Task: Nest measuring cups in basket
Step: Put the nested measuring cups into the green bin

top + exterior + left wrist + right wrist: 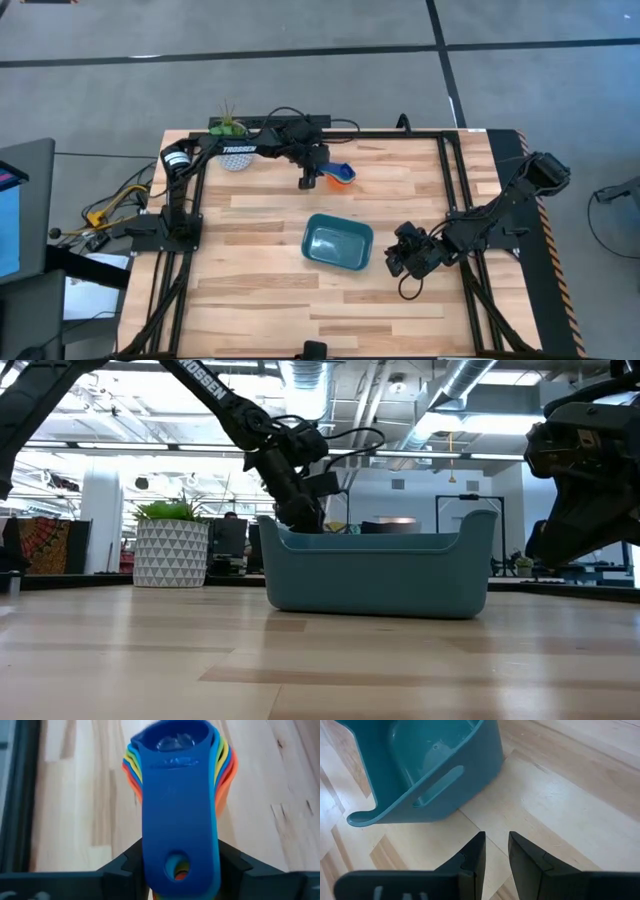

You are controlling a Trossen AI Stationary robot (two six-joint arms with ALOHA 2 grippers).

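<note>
Transport was the step in hand: the nested stack of coloured plastic measuring cups (180, 795) was clamped by its handles in the left claw (308, 180), above centre of the high view, over the wooden surface (250, 290). Next, carriage down-frame to the teal shallow plastic basket (338, 243) was called for. The right claw (495, 851), slightly apart and empty, waited beside the basket.

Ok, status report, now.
Left gripper shut on cup stack, far side. Right gripper parted, empty, beside basket. Basket empty, nothing blocking.

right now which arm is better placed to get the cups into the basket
Left. Its gripper is closed on the handles of the nested measuring cups, beyond the basket. The right gripper sits beside the basket holding nothing.
</note>
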